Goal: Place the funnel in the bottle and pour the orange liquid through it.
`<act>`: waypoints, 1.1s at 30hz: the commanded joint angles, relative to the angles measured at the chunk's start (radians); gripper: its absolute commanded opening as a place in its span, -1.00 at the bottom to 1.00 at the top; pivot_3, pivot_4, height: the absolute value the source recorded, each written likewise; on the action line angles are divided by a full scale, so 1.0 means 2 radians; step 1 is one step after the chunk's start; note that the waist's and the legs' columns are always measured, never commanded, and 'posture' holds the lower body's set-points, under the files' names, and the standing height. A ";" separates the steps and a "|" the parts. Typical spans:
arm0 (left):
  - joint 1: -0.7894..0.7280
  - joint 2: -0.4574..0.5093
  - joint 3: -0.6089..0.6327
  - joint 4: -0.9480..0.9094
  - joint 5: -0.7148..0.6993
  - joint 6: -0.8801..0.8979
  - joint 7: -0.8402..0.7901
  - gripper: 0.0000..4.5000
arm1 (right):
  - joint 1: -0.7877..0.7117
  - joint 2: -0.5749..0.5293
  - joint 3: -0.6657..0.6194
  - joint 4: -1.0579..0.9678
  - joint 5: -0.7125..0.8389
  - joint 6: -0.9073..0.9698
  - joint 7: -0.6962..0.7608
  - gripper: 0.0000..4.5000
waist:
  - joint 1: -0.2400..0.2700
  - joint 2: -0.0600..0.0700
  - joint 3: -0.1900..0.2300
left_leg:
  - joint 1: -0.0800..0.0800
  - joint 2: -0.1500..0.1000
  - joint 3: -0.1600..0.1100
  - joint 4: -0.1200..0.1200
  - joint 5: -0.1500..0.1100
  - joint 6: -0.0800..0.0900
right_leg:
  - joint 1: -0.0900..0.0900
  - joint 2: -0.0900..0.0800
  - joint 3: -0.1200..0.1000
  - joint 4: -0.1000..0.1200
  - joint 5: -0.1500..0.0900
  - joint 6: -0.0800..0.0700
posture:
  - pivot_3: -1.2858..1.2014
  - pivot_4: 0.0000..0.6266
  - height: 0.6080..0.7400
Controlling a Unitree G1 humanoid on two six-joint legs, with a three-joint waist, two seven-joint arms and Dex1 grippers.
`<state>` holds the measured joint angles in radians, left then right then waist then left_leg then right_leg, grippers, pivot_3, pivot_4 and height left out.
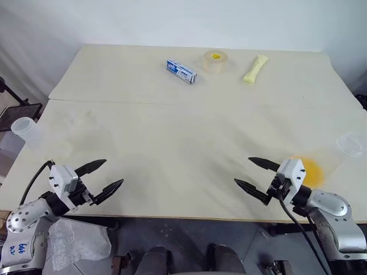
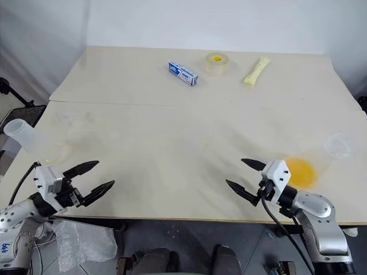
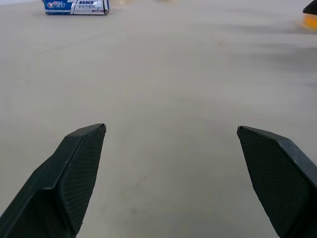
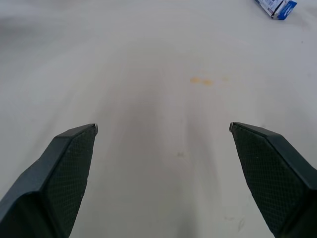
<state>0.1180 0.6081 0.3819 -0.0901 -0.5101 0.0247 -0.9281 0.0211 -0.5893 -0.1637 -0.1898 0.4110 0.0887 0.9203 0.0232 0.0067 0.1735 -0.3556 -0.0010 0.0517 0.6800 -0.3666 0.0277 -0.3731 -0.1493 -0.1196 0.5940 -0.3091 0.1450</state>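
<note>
Two grippers hover with black, textured fingers spread wide and empty: the left gripper (image 1: 106, 174), the right gripper (image 1: 251, 172). A clear vessel (image 1: 351, 144) lies at the matte cream table's (image 1: 172, 137) right edge, beside the orange liquid (image 1: 311, 171) (bottle or cup is unclear). A frosted cup (image 1: 24, 129) sits far left.

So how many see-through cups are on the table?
2 clear vessels: one at the table's left edge, one at its right edge beside the orange liquid. Others may be out of view.
</note>
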 commanded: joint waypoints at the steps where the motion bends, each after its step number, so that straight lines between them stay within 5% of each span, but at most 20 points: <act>1: 0.001 -0.001 0.009 -0.023 -0.015 0.003 0.004 1.00 | -0.004 -0.001 -0.005 -0.007 0.009 -0.001 0.000 0.99 | 0.000 0.000 0.000 | 0.000 0.000 0.000 0.000 0.000 0.000 | 0.000 0.000 0.000 0.000 0.000 0.000 | 0.03 -0.52 1.00; 14: 0.016 -0.031 0.045 -0.092 -0.042 0.119 0.155 1.00 | -0.072 0.009 0.031 0.031 0.009 0.007 0.025 0.99 | -0.001 0.000 0.000 | 0.000 0.000 0.000 0.001 0.000 0.000 | 0.000 0.000 0.000 0.001 0.000 0.000 | 0.03 -0.52 1.00; 26: 0.195 -0.176 0.235 -0.206 -0.085 0.047 0.285 1.00 | -0.208 0.044 0.085 0.187 -0.008 -0.031 0.107 0.99 | -0.008 -0.002 0.001 | 0.000 0.001 -0.001 0.001 0.000 0.000 | 0.000 0.000 0.000 0.000 0.000 0.000 | 0.03 -0.52 1.00; 31: 0.198 -0.176 0.266 -0.203 -0.097 0.060 0.330 1.00 | -0.239 0.062 0.094 0.226 -0.015 -0.050 0.121 0.99 | -0.002 -0.002 0.001 | 0.000 0.000 -0.001 0.002 -0.001 0.000 | 0.001 0.000 0.001 -0.001 0.000 0.000 | 0.03 -0.52 1.00; 33: 0.155 -0.139 0.266 -0.176 -0.096 0.081 0.356 1.00 | -0.244 0.071 0.095 0.225 -0.015 -0.049 0.115 0.99 | 0.001 -0.002 0.001 | 0.000 0.000 -0.001 0.002 -0.001 0.000 | 0.001 0.000 0.001 -0.001 0.000 0.000 | 0.03 -0.52 1.00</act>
<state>0.4590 0.2862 0.8852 -0.4446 -0.6867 0.1743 -0.2509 -0.4540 -0.4543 0.0341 0.2764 0.3749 0.0067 1.1502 0.0246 0.0023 0.1753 -0.3565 -0.0008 0.0472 0.6844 -0.3680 0.0282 -0.3711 -0.1491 -0.1185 0.5935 -0.3092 0.1447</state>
